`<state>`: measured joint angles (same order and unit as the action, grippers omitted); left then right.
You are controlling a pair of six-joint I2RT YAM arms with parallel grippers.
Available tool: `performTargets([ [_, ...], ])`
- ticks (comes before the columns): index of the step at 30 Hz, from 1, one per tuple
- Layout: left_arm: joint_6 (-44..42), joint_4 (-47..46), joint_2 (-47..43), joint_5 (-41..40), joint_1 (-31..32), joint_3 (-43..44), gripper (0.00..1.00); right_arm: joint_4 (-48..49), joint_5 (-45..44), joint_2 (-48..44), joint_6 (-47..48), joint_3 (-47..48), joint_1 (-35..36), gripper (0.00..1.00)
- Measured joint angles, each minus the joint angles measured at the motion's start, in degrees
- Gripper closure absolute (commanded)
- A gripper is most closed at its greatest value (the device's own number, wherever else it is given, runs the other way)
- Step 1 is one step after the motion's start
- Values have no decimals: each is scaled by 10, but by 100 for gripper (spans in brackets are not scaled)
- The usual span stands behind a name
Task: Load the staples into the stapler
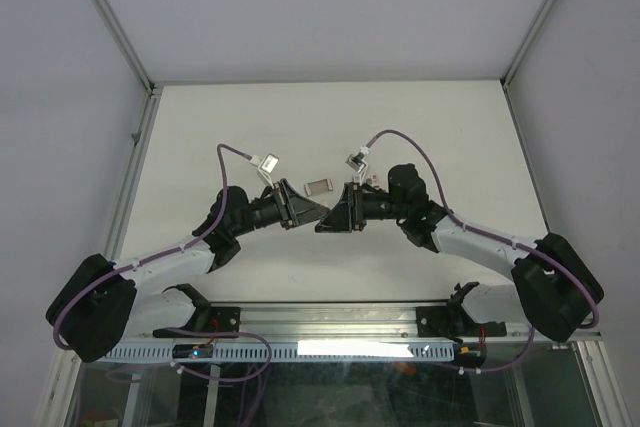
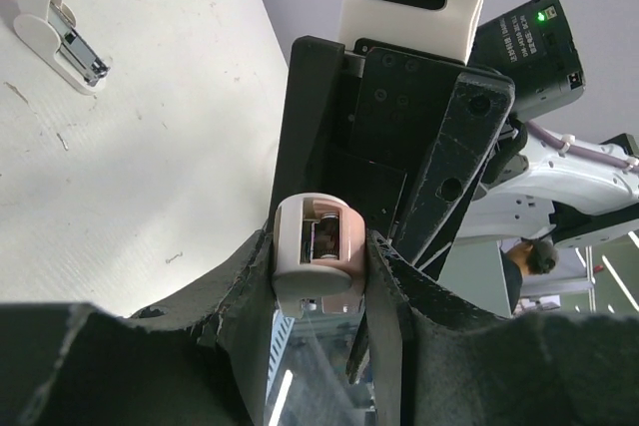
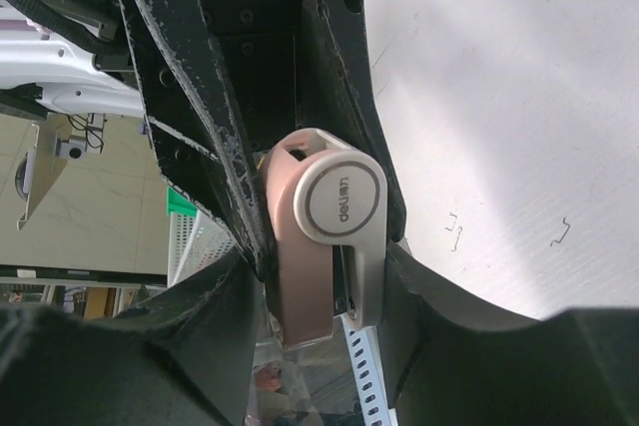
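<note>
The stapler (image 2: 318, 246), pink with a white-grey round cap (image 3: 344, 199), hangs above the table between both grippers, which meet nose to nose (image 1: 325, 213). My left gripper (image 2: 319, 271) is shut on its sides, and the open end with the metal channel faces the left wrist camera. My right gripper (image 3: 324, 276) is closed round the other end, one finger on the pink body and one on the white lever. The staples' greyish tray (image 1: 317, 185) lies on the table just behind the grippers. I cannot make out a strip of staples.
A white piece with a silvery metal channel (image 2: 62, 35) lies on the table beyond the left gripper. Two loose bent staples (image 3: 454, 232) lie on the white table under the right gripper. The metal rail (image 1: 330, 319) runs along the near edge.
</note>
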<state>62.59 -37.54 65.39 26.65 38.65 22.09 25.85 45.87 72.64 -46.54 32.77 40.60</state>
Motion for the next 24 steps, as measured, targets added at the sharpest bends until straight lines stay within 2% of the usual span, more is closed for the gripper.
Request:
performTargets([
  [4,17,-18,8,-7,0,-6,59,0,-6,1,-21,0,-1,50],
  [11,24,-33,19,-17,0,-11,51,0,-9,10,-52,0,-4,46],
  [16,23,-30,21,-23,0,-15,50,0,-9,15,-65,0,-5,45],
  [18,23,-30,21,-24,0,-15,52,0,-8,16,-68,0,-7,45],
  [20,23,-29,21,-26,0,-15,58,0,-8,17,-72,0,-7,45],
  [22,22,-28,21,-25,0,-15,68,0,-8,19,-74,0,-8,46],
  [24,21,-27,21,-25,0,-15,71,0,-9,22,-75,0,-8,47],
])
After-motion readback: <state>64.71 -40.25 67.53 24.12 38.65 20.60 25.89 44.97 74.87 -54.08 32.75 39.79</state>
